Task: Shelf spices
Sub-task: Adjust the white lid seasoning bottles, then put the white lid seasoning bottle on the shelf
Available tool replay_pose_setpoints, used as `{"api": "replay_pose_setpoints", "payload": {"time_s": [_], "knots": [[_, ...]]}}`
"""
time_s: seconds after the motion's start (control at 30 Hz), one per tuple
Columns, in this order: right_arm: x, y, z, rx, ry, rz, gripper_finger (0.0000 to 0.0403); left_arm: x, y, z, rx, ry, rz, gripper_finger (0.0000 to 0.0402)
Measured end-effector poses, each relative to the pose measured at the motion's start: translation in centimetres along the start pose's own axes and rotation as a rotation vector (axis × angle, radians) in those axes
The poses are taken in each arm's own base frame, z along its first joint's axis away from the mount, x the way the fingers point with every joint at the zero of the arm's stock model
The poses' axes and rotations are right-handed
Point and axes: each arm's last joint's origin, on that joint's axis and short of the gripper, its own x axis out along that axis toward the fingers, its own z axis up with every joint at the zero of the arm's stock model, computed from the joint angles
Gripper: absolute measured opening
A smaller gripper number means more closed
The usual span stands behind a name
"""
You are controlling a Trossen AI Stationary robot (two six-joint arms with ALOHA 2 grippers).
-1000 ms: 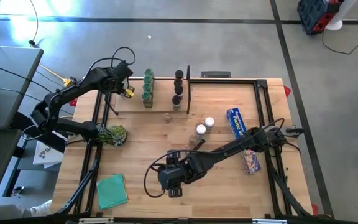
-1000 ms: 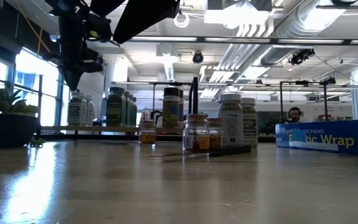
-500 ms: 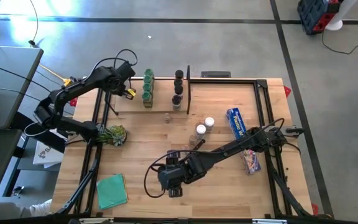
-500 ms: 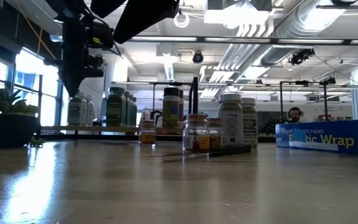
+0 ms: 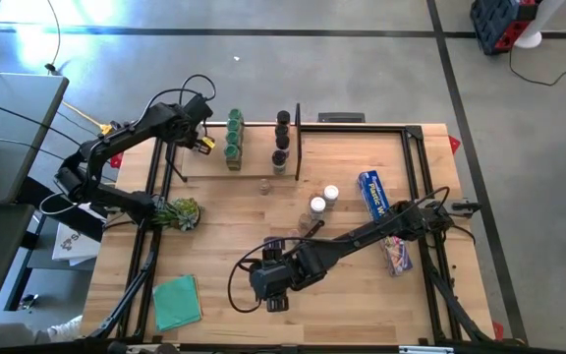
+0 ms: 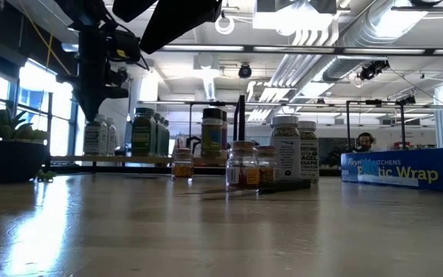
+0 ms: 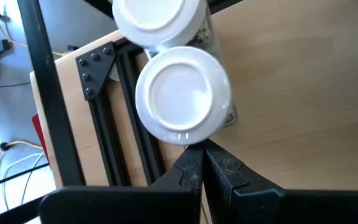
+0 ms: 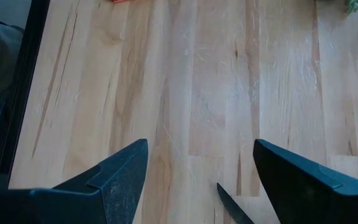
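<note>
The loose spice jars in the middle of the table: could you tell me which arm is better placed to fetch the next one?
Probably the right gripper: it hangs open over bare table, while the left gripper is shut above the shelf's white-capped jars.

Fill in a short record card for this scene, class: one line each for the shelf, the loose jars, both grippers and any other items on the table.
Shelf: plank shelf at the table's far edge, green-capped jars and dark-capped jars on it
Loose jars: two white-capped jars and three small ones on the tabletop
Left gripper: shut, empty, above two white-capped shelf jars
Right gripper: open, over bare wood
Other: blue wrap box, plant, green cloth
</note>
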Motion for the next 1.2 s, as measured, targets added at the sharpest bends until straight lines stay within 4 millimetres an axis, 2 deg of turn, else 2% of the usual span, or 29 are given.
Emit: {"api": "replay_pose_setpoints", "payload": {"time_s": [0.93,1.07,1.2], "knots": [[0.0,0.0,0.0,-0.001,0.000,0.000,0.0286,0.0,0.0,0.1,0.019,-0.021,0.019,0.0000],[0.0,-0.1,0.0,-0.027,-0.008,-0.025,0.0286,-1.0,-0.1,-0.3,0.041,-0.056,0.001,0.0000],[-0.3,-0.1,-0.1,-0.057,-0.008,-0.107,0.0286,-3.0,-0.1,-1.3,0.054,-0.119,-0.037,0.0000]]}}
